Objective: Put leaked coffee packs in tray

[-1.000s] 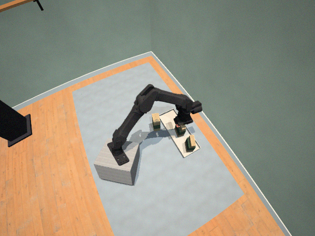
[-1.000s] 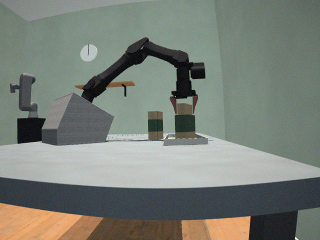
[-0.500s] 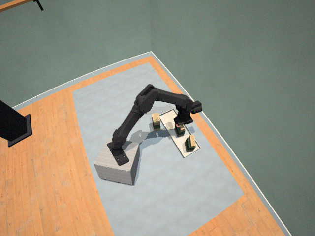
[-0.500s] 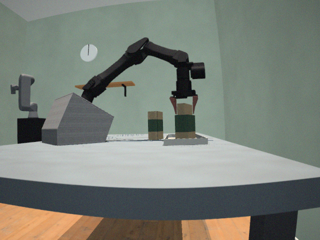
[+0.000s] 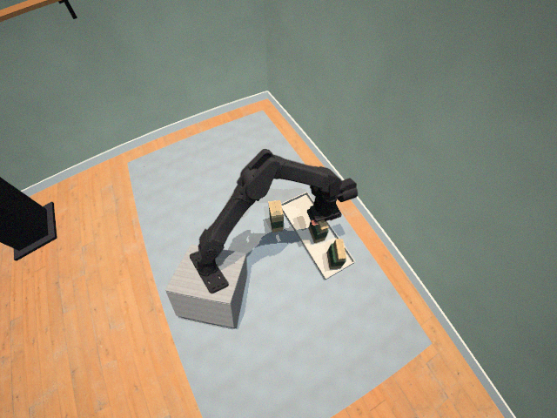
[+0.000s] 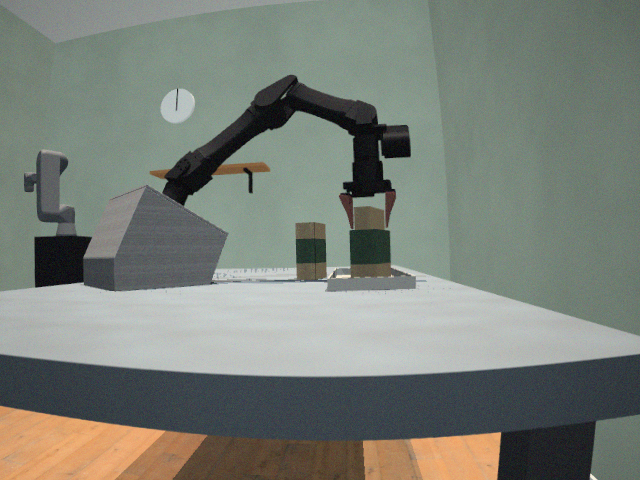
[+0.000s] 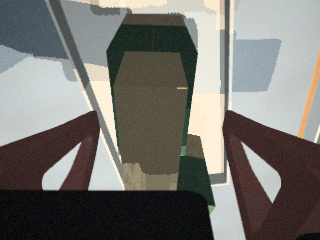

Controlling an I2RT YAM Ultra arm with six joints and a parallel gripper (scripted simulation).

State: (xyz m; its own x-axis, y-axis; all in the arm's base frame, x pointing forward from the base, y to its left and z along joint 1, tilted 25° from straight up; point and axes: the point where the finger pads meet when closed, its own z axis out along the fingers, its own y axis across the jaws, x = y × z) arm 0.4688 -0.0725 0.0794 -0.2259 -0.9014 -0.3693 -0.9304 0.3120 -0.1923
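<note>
Three coffee packs, tan with a green band, are in view. One pack (image 5: 275,214) (image 6: 310,250) stands on the blue mat just left of the white tray (image 5: 298,210) (image 6: 369,283) (image 7: 207,115). A second pack (image 5: 318,229) (image 6: 369,217) (image 7: 150,125) stands upright inside the tray. My gripper (image 5: 317,222) (image 6: 369,225) (image 7: 161,119) is open around the top of this second pack, with clear gaps on both sides. A third pack (image 5: 336,252) (image 7: 195,175) stands in the tray's near end. In the side view it overlaps the second pack.
The arm's grey base block (image 5: 202,297) (image 6: 149,242) sits on the mat left of the packs. The table edge runs close behind the tray. A grey robot (image 6: 49,191) on a black stand is off the table at the left.
</note>
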